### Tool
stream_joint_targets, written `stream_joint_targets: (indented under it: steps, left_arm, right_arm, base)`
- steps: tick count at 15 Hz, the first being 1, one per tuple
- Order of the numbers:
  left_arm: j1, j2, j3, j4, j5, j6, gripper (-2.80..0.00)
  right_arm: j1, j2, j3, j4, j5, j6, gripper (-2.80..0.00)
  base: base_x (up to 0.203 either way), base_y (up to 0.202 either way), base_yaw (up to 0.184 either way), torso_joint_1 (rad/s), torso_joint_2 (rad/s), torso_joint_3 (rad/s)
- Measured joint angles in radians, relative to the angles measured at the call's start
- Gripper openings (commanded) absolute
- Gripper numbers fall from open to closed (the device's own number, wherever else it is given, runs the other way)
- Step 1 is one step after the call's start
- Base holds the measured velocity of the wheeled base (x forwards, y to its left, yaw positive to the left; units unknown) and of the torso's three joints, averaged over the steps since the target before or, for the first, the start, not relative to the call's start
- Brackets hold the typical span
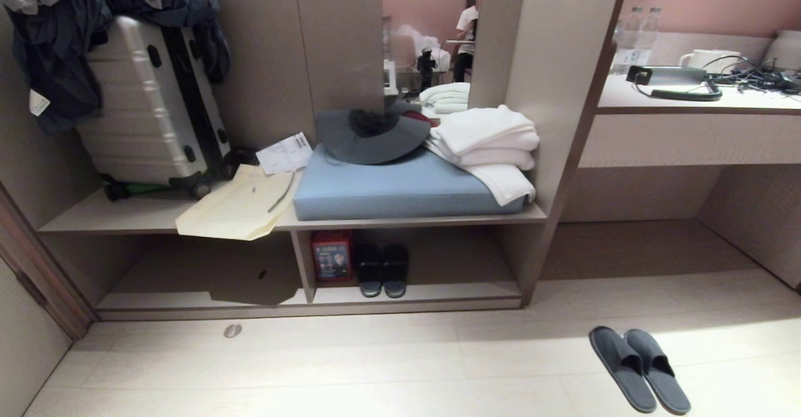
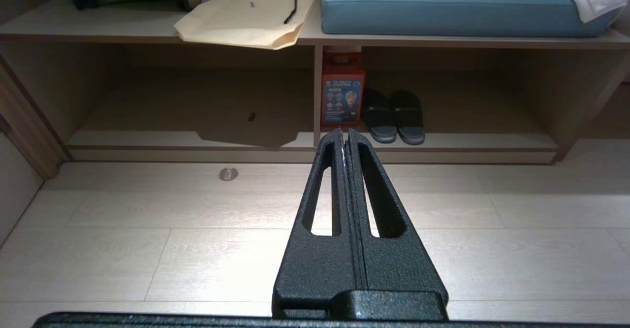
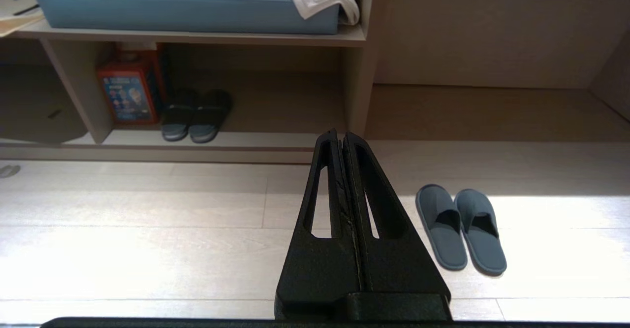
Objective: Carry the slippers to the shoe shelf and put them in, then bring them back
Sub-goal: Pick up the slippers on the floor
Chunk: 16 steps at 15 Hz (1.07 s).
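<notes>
Nearest you: both grippers hang over the floor [image 2: 123,249], neither in the head view. L gripper [image 2: 344,133] has its fingers clenched, nothing between them, aimed at the shoe shelf [image 1: 413,307] near its upright divider [image 1: 304,267]. R gripper [image 3: 340,136] likewise clenched & empty, aimed at the shelf's rt end panel. The slippers [image 1: 639,367] lie side by side on the floor, touching each other, fwd & to your rt, well apart from the shelf front, half in a bright patch of light. Wide bare floorboards run between you & the shelf's front lip; only a small round metal floor stop [image 1: 233,330] sits near that lip on the left. In the shelf, rt compartment: red box [image 1: 331,254] against the divider, black sandals [image 1: 382,270] just beside it, rest of that bay free to the rt wall. Left bay shows just a shadow & a small dark mark. On top: paper bag [image 1: 241,207] overhanging the front edge, blue cushion [image 1: 400,188], hat [image 1: 372,135], folded towels [image 1: 485,148], suitcase [image 1: 153,101]. Far rt: desk [image 1: 688,129] w/ kettle [image 1: 710,60], bottles [image 1: 635,35], cables. A person [image 1: 466,35] is reflected in the mirror above the shelf.
</notes>
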Motion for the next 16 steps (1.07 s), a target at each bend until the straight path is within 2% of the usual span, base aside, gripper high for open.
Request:
stream_joint_targets:
  steps: [6,16]
  left_arm:
    - [0.000,0.000,0.000,0.000,0.000,0.002,-2.80]
    - [0.000,0.000,0.000,0.000,0.000,0.006,-2.80]
  right_arm:
    - [0.000,0.000,0.000,0.000,0.000,0.000,-2.80]
    - [0.000,0.000,0.000,0.000,0.000,0.000,-2.80]
  base:
    - [0.000,-0.011,0.000,0.000,0.00,0.000]
    - [0.000,-0.187,0.002,0.003,0.00,0.002]
